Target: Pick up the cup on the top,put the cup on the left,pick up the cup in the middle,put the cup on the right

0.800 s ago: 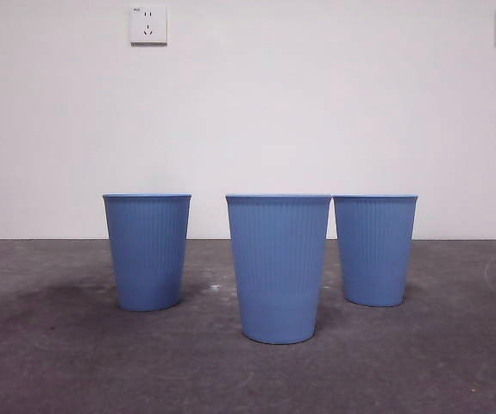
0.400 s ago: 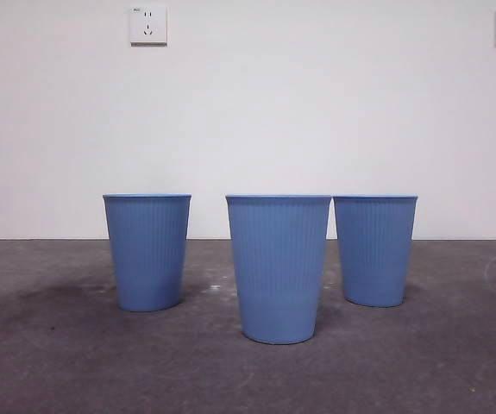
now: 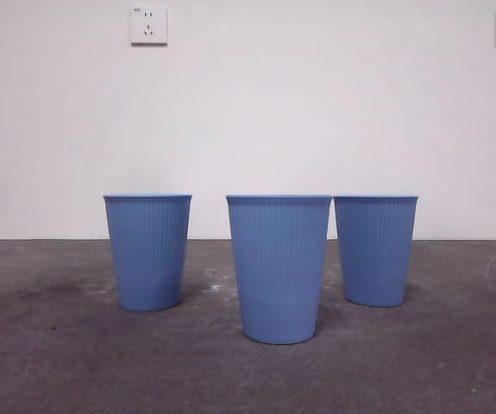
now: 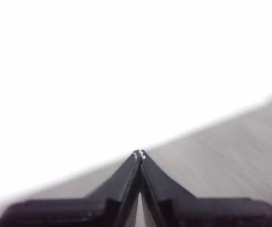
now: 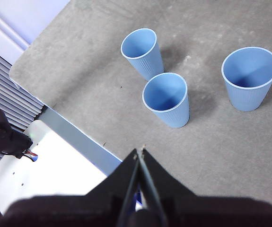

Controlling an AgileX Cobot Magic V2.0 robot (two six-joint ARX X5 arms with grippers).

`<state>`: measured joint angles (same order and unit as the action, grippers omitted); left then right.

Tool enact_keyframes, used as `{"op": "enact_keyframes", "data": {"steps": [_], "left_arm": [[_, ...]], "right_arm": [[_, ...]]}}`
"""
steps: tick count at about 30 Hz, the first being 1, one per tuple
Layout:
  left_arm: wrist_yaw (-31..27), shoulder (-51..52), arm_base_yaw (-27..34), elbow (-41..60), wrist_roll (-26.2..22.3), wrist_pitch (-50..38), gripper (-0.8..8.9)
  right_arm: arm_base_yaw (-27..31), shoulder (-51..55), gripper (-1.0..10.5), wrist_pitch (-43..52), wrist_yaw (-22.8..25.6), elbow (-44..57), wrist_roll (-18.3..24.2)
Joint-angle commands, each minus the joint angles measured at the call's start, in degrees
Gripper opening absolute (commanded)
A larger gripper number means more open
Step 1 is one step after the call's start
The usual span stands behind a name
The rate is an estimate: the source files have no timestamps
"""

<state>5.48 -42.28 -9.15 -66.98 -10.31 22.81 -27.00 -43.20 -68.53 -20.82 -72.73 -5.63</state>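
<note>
- The grey table (image 3: 58, 362) carries three blue ribbed cups, all upright and standing apart, none stacked.
- The middle cup (image 3: 279, 267) stands nearest the front camera and looks largest.
- The left cup (image 3: 147, 252) stands further back, well apart from the middle one.
- The right cup (image 3: 374, 250) also stands further back, just beside the middle one in the front view.
- The right claw (image 5: 140, 152) is closed and empty, high above the table's edge, away from the cups.
- The left claw (image 4: 139, 154) is closed and empty, facing a white blur.
</note>
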Motion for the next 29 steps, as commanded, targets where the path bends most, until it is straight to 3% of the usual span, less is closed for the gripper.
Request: {"op": "enact_keyframes", "data": {"steps": [1, 6, 11, 21, 29], "left_arm": [[0.0, 5.3, 3.7, 9.9, -2.0, -8.1, -0.03], [0.1, 15.8, 8.3, 28.5, -1.9, -20.0, -0.03], [0.1, 24.2, 9.5, 42.7, -1.5, -23.0, -0.03], [-1.7, 34.1, 10.4, 59.0, -1.3, -23.1, -0.03], [-2.6, 39.8, 10.3, 65.8, -1.3, -22.7, -0.03]], "right_arm": [[-0.1, 0.1, 0.0, 0.3, 0.2, 0.3, -0.5], [-0.1, 0.1, 0.0, 0.3, 0.2, 0.3, -0.5], [-0.1, 0.1, 0.0, 0.3, 0.2, 0.3, -0.5], [-0.1, 0.1, 0.0, 0.3, 0.2, 0.3, -0.5], [-0.1, 0.1, 0.0, 0.3, 0.2, 0.3, -0.5]]}}
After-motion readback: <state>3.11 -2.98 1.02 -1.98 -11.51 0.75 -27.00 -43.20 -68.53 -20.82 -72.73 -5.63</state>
